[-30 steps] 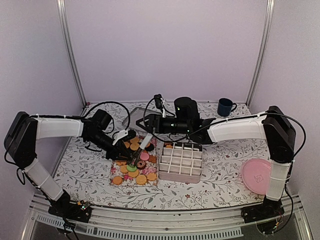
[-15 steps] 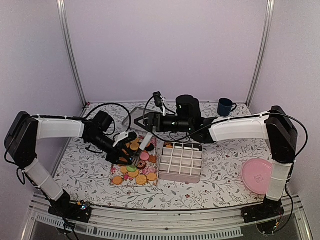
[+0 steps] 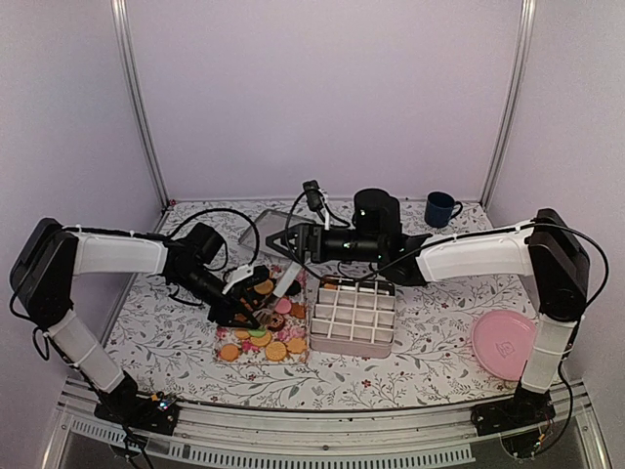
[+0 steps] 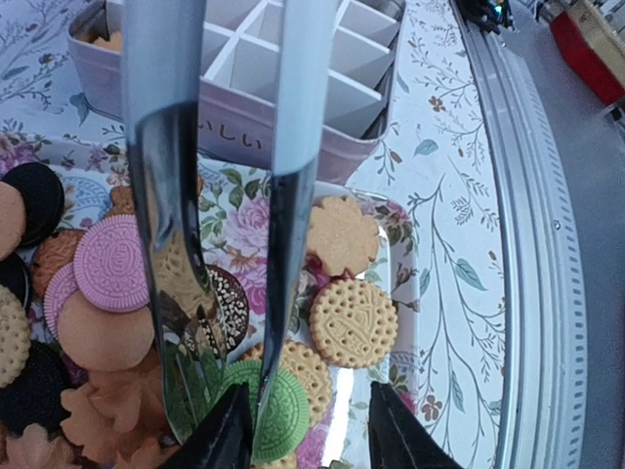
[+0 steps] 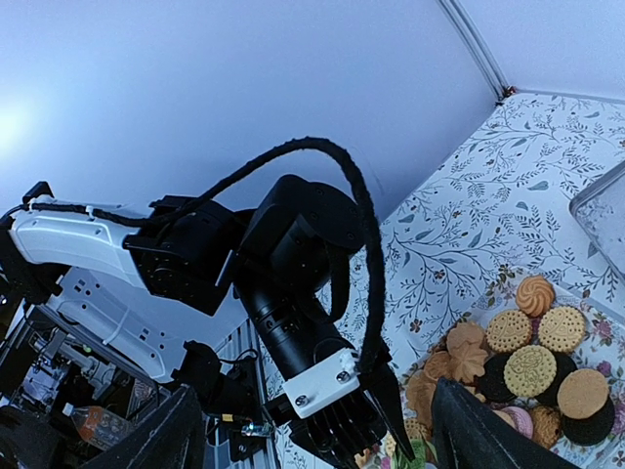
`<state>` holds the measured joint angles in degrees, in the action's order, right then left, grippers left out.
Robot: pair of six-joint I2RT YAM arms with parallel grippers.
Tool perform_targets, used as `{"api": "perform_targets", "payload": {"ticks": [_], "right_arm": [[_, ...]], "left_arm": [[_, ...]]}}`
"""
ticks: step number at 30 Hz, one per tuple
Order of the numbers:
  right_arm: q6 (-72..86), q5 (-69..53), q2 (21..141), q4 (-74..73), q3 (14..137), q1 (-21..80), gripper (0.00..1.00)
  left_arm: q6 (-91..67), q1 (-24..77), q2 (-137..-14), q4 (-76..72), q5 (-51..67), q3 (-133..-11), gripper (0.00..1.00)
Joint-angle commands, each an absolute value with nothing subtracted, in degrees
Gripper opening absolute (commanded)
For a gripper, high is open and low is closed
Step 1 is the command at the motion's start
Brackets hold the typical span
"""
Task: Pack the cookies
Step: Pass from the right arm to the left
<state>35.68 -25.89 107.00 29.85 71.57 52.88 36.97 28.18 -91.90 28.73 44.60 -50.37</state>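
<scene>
Looking down from above, you've got your left claw (image 4: 308, 430) low over the cookies (image 4: 354, 322). They're mostly gold ones, piled on a flowery tray (image 4: 239, 215) on the tabletop (image 3: 430, 322), just left of the white grid box (image 3: 354, 345). Its fingers are apart with nothing pinched between them, and the green cookie (image 4: 288, 415) sits just in front of them.

A pair of shiny metal tongs (image 4: 161, 195) slants down into the same spot. Their tips land by the green one and the sprinkled chocolate cookie (image 4: 223, 303). Your right claw is holding the tongs up. The pink cookie (image 4: 112, 264) and a few black cookies (image 4: 29, 195) lie off to one side of the tongs.

Your right claw (image 5: 319, 425) hangs in the air over the far end of the tray, spread wide and holding the tongs. There's an orange cookie (image 3: 330, 284) in the box's far left corner cell. The pink plate (image 3: 503, 344) sits well off to the right, and the blue mug (image 3: 440, 208) is at the back.
</scene>
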Motion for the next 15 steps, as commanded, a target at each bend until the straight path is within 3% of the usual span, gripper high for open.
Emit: {"api": "perform_targets", "payload": {"ticks": [1,6,10,15], "right_arm": [[34.95,-28.77,104.72,33.95,70.31,53.53,0.82],[34.51,-30.72,103.96,34.81,69.87,53.54,0.84],[33.46,-31.18,102.86,34.94,69.79,53.47,0.87],[31.88,-30.36,101.09,34.81,69.79,52.77,0.95]], "left_arm": [[36.97,29.52,-94.17,27.03,45.79,-50.73,0.40],[36.89,30.37,-95.33,27.03,45.96,-51.97,0.26],[37.27,30.63,-94.30,27.21,46.39,-52.51,0.01],[38.89,30.59,-91.41,29.19,47.51,-52.92,0.00]]}}
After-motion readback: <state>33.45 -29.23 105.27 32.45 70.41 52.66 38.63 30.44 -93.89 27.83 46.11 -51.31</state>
